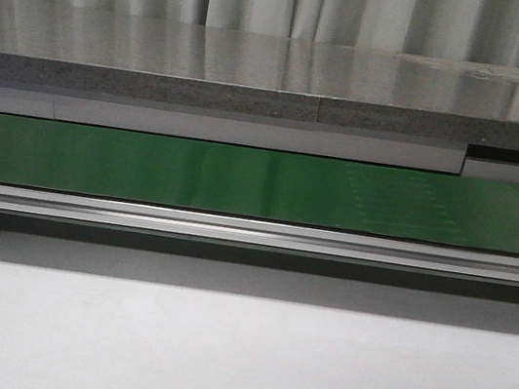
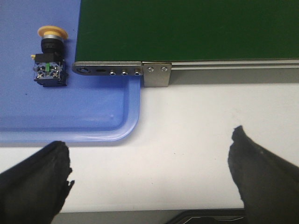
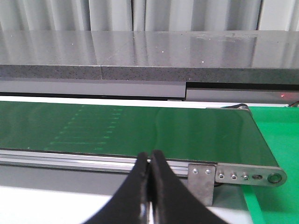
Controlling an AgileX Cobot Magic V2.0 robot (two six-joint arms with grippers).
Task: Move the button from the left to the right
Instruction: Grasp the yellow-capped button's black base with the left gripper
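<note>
Your left tool [image 2: 149, 179] hangs wide open and empty over the counter [image 2: 196, 112]; the button [image 2: 49, 58] lies ahead on the blue tray [image 2: 93, 116], untouched. Reach first. Your right tool [image 3: 150, 186] is closed, empty

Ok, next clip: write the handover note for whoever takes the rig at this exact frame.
Left gripper: open, holds nothing, over the white table near the blue tray.
Right gripper: shut, empty, facing the green conveyor belt.
The button lies on its side on the blue tray, beside the belt's end bracket, untouched.
Done: nothing yet.
Left: grasp the button and move it to the right side; a green tray sits at the belt's far end.
</note>
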